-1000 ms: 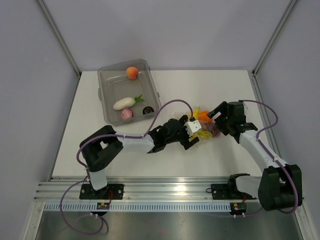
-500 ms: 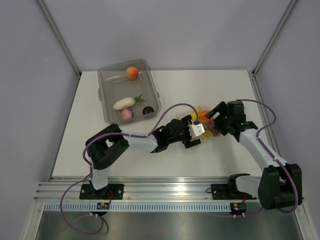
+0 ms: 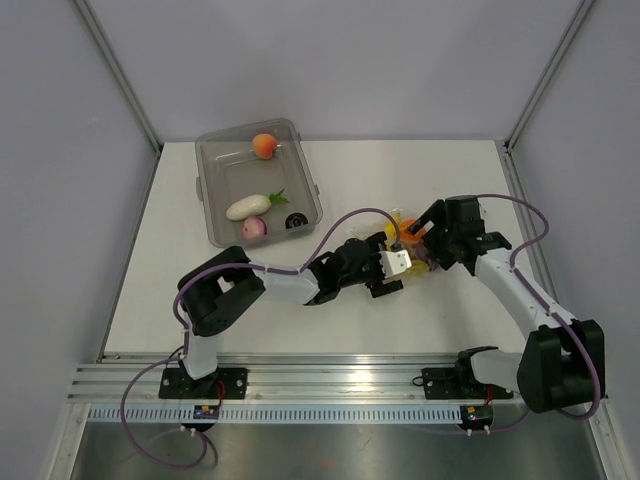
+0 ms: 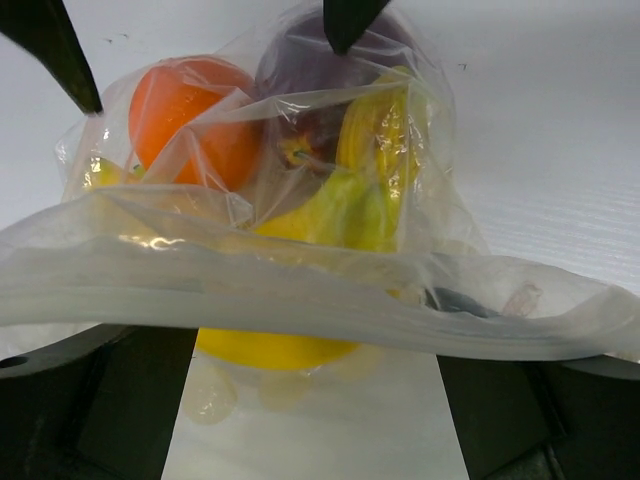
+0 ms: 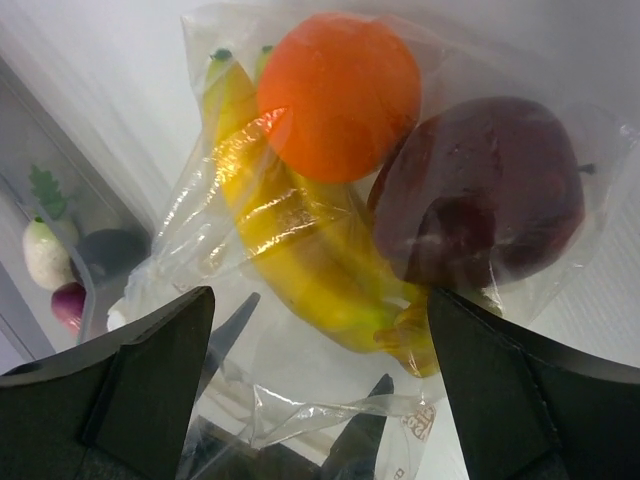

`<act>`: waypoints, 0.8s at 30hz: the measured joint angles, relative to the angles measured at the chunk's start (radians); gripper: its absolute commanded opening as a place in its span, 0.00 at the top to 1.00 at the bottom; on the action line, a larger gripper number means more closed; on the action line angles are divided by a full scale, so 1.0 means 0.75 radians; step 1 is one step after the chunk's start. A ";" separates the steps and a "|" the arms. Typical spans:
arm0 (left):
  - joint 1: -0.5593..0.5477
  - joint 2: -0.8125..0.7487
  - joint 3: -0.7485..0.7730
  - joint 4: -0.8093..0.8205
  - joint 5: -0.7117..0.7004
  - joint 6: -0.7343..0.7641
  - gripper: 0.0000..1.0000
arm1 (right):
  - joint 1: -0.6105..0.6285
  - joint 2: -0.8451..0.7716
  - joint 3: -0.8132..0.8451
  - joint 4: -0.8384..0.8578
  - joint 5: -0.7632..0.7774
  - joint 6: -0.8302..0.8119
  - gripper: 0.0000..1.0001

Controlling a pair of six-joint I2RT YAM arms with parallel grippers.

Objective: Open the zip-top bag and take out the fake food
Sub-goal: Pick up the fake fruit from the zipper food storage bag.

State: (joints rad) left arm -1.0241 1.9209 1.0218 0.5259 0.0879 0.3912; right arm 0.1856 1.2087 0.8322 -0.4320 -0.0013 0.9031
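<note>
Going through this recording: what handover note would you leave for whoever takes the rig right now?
Left gripper: open, the zip-top bag's edge draped over its fingers.
Right gripper: open, straddling the bag's far end.
In the bag: orange, banana bunch, dark red apple.
In the tub: peach, radish, pink piece, dark round piece.
Done: four pieces lie in the tub; whether the zip is open, I cannot tell.
To do: open the bag if shut, take out the last three pieces.
</note>
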 measured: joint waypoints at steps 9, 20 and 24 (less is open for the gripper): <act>0.001 0.000 0.013 -0.001 0.043 -0.010 0.04 | 0.060 0.200 0.015 0.031 -0.126 0.014 0.04; 0.001 0.051 0.103 -0.091 0.132 0.006 0.11 | 0.060 0.240 0.035 0.070 -0.225 0.002 0.35; 0.000 0.084 0.162 -0.164 0.127 0.016 0.16 | 0.060 0.235 0.035 0.079 -0.222 -0.003 0.65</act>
State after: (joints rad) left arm -1.0241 1.9839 1.1431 0.4026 0.1829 0.4034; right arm 0.2302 1.3849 0.8585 -0.3725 -0.1680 0.9012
